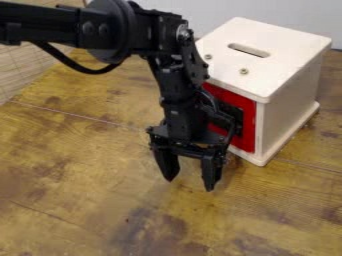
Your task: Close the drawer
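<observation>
The red drawer (223, 108) sits in the front of the cream-white cabinet (267, 75) and is shut. Its black loop handle (227, 127) shows beside my arm, partly hidden by it. My black gripper (186, 172) hangs fingers down in front of the drawer, just left of and below the handle, close above the table. Its two fingers are spread apart and hold nothing.
The cabinet has a slot in its top (249, 48) and stands at the back right of the worn wooden table (80, 190). My black arm (120, 35) reaches in from the upper left. A pale woven surface (20, 65) lies at the far left.
</observation>
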### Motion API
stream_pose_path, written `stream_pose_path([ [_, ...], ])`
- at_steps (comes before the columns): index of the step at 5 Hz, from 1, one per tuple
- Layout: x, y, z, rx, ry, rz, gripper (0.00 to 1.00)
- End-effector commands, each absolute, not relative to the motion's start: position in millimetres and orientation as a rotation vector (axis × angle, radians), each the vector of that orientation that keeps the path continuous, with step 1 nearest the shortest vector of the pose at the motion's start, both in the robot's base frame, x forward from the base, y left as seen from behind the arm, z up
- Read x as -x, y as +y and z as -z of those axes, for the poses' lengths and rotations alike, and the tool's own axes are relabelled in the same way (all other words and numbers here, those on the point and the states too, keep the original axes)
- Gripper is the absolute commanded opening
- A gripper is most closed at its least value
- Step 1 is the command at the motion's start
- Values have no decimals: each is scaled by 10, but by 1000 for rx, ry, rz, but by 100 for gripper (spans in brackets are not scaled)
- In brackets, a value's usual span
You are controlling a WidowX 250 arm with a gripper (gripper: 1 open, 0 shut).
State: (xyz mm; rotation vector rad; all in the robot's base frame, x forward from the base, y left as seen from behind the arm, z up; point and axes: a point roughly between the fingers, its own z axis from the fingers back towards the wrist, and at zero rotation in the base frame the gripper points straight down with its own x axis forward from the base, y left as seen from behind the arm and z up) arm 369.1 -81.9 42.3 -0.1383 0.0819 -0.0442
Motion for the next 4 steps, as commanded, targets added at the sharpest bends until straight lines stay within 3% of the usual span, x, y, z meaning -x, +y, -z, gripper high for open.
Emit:
stream_pose_path([
  [1,-3761,-920,-832,159,-26,66,100],
  [4,-3789,-923,-877,165,-40,42,100],
])
